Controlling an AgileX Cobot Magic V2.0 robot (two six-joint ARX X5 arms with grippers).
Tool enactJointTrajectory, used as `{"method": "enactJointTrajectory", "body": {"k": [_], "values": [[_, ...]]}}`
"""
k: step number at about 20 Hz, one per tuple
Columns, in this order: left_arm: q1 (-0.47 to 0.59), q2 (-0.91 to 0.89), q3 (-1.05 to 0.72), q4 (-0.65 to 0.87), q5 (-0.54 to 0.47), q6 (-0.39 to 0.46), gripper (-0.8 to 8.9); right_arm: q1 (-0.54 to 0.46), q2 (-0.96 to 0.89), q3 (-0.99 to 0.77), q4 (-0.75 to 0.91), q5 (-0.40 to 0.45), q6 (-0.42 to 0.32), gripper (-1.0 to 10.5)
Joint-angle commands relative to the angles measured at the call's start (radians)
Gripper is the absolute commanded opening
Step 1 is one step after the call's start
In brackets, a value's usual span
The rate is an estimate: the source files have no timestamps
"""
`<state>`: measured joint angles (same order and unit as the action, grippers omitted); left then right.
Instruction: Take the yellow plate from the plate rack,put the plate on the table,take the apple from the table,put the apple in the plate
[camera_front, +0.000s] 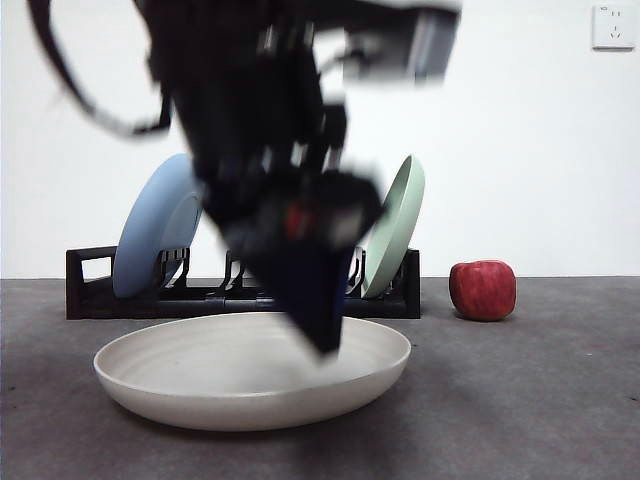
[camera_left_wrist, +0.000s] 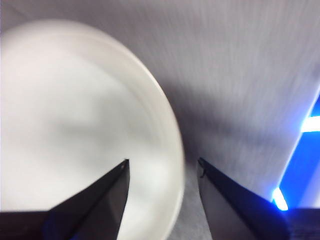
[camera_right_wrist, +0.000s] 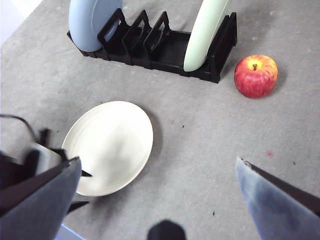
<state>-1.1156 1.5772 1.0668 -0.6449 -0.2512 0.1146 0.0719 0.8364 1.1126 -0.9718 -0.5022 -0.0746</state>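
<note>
The plate (camera_right_wrist: 111, 146) lies flat on the table (camera_front: 540, 400), out of the rack (camera_right_wrist: 165, 50), so the first half of the task looks done. It is wide, shallow and stiff, probably light, with a matte face that should not slip much. If it needed moving again, the rim would be the only place to grip.

The apple (camera_right_wrist: 256, 76) is the next thing to handle. It stands on the table just beside the rack's end, well ahead of the right pincer (camera_right_wrist: 157, 172) and off toward its right jaw. I judge it firm, fairly heavy for its size, smooth and rounded, so it could roll or squirt out of a shallow pinch. The best hold would be across its widest part, jaws on opposite flanks, coming down from above around the stem.

The left pincer (camera_left_wrist: 162, 167) is released. Its jaws stand apart, one over the plate's inside and the other beyond the rim over bare table. The rim runs between them, but nothing is clamped, and blur keeps me from telling whether a tip touches the plate.

The right pincer hangs high with its jaws wide apart, holding nothing. The plate lies below its left jaw.

A blue plate (camera_right_wrist: 92, 22) and a green plate (camera_right_wrist: 205, 32) stand upright in the rack.
</note>
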Motion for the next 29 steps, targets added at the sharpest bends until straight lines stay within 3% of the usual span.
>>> {"method": "enactJointTrajectory", "body": {"k": [1,7,11,15,21,29], "values": [[-0.003,-0.082,0.069,-0.019,0.0,-0.054,2.3,0.001,0.006,0.005,0.02,-0.003,0.003,5.6],[0.004,-0.351,0.229,-0.116,0.002,-0.142,2.28,0.001,0.097,0.005,0.1,0.041,0.003,5.6],[0.004,-0.552,0.254,-0.178,0.134,-0.167,2.2,0.001,0.238,0.005,0.257,0.081,0.006,5.6],[0.004,-0.696,0.254,-0.224,0.198,-0.177,2.2,0.001,0.443,0.005,0.431,0.119,0.023,5.6],[0.004,-0.744,0.254,-0.321,0.21,-0.191,2.2,0.003,0.763,0.118,0.513,0.204,0.018,5.7],[0.004,-0.69,0.254,-0.333,0.211,-0.189,2.2,0.053,1.067,0.421,0.421,0.246,0.021,5.7]]}}
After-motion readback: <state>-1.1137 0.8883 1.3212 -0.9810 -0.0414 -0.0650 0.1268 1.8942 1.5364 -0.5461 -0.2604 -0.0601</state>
